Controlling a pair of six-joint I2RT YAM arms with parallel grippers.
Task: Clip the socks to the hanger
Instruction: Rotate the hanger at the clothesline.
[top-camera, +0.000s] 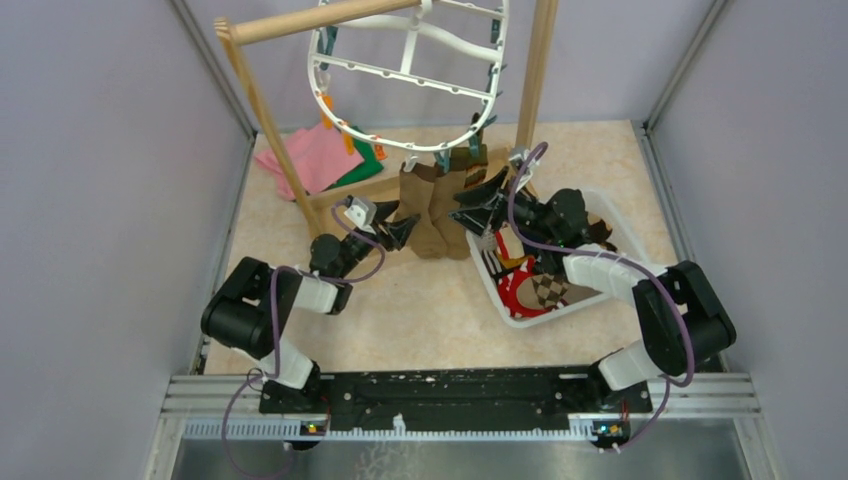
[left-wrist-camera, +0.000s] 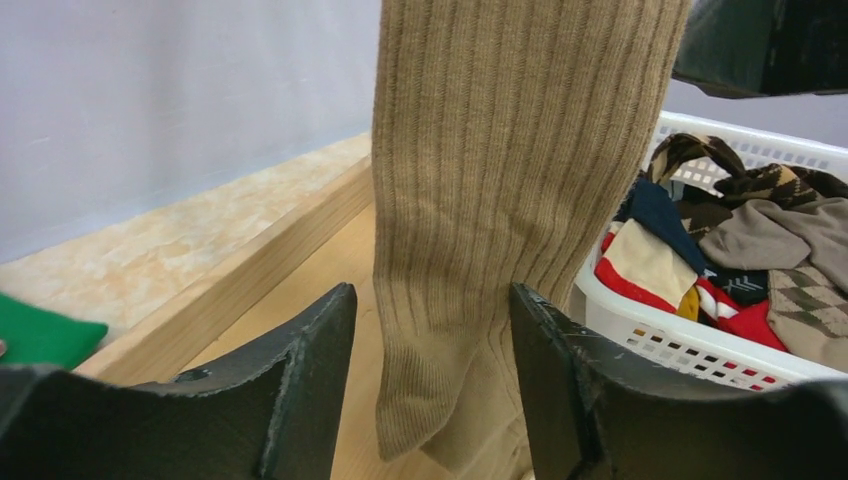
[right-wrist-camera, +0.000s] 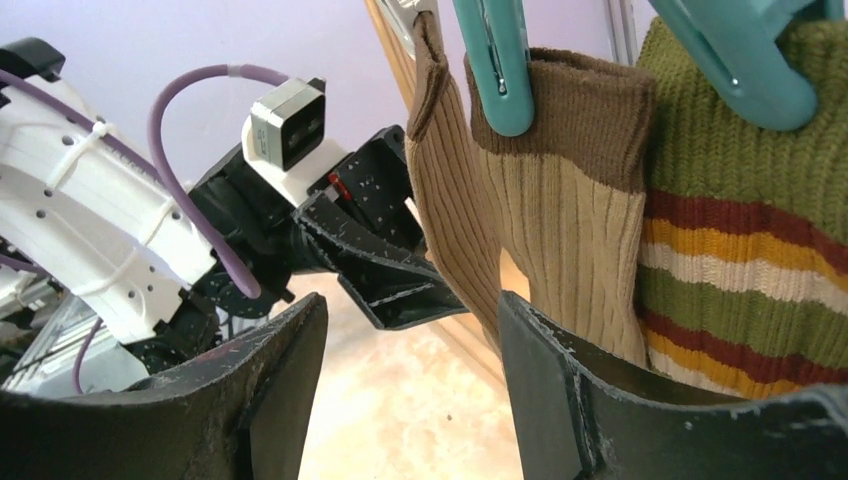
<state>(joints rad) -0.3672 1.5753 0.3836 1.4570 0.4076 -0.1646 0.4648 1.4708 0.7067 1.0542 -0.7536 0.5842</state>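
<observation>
Three socks hung from the hanger (top-camera: 405, 72), side by side. They were a tan sock with a brown cuff (right-wrist-camera: 575, 220), a second tan sock (right-wrist-camera: 450, 200) seen edge-on, and an olive sock with orange and red stripes (right-wrist-camera: 740, 250). The right wrist view showed two teal clips (right-wrist-camera: 500, 60) holding their cuffs. More socks lay mixed in the one white basket (top-camera: 500, 300) at the right; their number I could not tell. Two flat cloths, one pink (top-camera: 310, 155) and one green (top-camera: 362, 170), lay at the far left behind the wooden rack (top-camera: 320, 18).

The left gripper (left-wrist-camera: 430, 300) was at the lower part of a tan sock. Its jaws were apart and the sock hung between them. The right finger (left-wrist-camera: 545, 380) was at the edge of the sock, and a gap showed on the other side. The right gripper (right-wrist-camera: 412, 310) was also apart, with nothing between its jaws, and the hanging socks were just behind its right finger.

The two grippers faced each other closely, with only the tan socks between them. The wooden base bar of the rack ran just beside the left gripper. The near edge of the basket was close to the right arm. The bare table (top-camera: 420, 310) lay between the two arms.
</observation>
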